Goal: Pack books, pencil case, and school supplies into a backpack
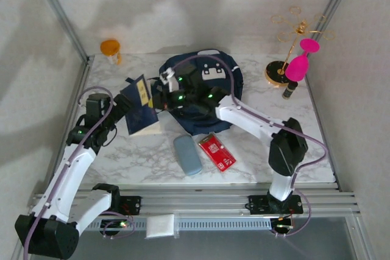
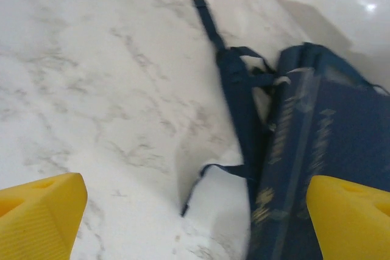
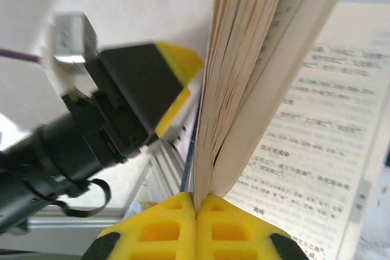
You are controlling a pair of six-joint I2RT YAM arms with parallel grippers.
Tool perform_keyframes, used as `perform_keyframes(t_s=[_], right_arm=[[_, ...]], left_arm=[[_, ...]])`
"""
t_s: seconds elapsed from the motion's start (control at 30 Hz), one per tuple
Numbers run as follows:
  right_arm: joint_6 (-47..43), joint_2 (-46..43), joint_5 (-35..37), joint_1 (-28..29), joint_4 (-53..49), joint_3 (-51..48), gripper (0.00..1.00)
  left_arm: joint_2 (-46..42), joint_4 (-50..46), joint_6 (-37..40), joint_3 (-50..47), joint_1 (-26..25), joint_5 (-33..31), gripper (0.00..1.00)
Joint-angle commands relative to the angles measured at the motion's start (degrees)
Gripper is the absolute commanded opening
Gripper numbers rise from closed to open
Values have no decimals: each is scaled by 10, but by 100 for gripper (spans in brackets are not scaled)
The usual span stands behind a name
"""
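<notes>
Right gripper (image 3: 196, 208) clenched on 1 book (image 3: 244, 89) (pages pinched between its fingertips). Left gripper (image 2: 195, 223) released, fingers (image 2: 36, 223) spread wide, book's spine by one finger, backpack strap (image 2: 234, 77) just beyond.

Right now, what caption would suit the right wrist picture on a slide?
Right pincer shut on the edge of a fanned-open book.

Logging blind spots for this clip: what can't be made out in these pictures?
Backpack opening: top view, covered by the right arm.
Book count: top view, books overlap.
Red packet label: top view, too small.
Cover of the held book: right wrist view, seen edge-on, cut off above.
</notes>
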Motion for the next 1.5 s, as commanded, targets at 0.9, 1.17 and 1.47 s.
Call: perform_keyframes(t_s=[0.9,1.17,1.47], right_arm=[[45,-105,-213,-156,152,-165,0],[19,-110,-205,-170,115,-191,46],[124,-148,-298,-196,267,-268,94]], left_arm=[[49,442,-146,-61,-122,343,31],[59,484,-165,-54,-131,341,0],[126,515,-164,-14,-195,323,0]])
